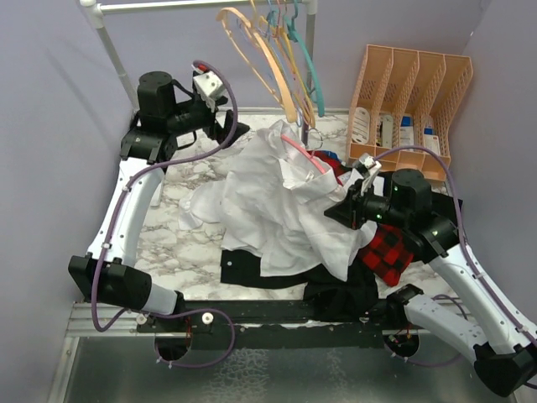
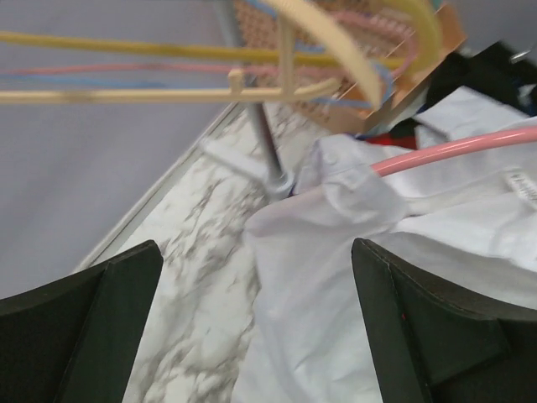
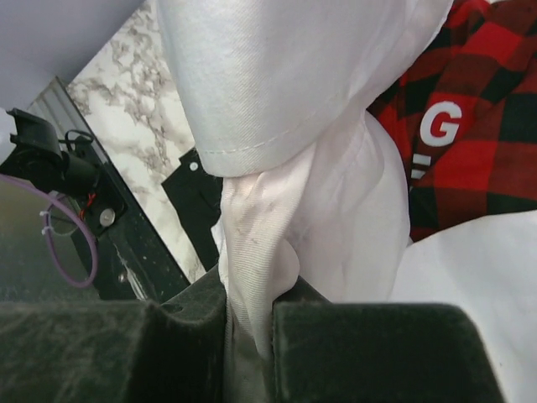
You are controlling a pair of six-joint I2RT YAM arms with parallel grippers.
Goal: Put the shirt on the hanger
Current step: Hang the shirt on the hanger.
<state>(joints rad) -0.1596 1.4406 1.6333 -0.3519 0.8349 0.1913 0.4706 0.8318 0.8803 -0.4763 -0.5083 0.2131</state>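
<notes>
The white shirt (image 1: 277, 201) lies bunched in the middle of the marble table. The pink hanger (image 1: 304, 154) pokes out of its upper part, one arm inside the fabric; it shows in the left wrist view (image 2: 457, 147) running into the cloth. My right gripper (image 1: 351, 204) is shut on a fold of the shirt (image 3: 277, 201) at its right side and holds it lifted. My left gripper (image 1: 228, 126) is open and empty at the back left, just off the shirt's edge (image 2: 336, 294).
A red-and-black plaid shirt (image 1: 388, 252) and a black garment (image 1: 336, 290) lie under and right of the white shirt. Peach and teal hangers (image 1: 277, 50) hang on the rail at the back. An orange file rack (image 1: 411, 101) stands back right.
</notes>
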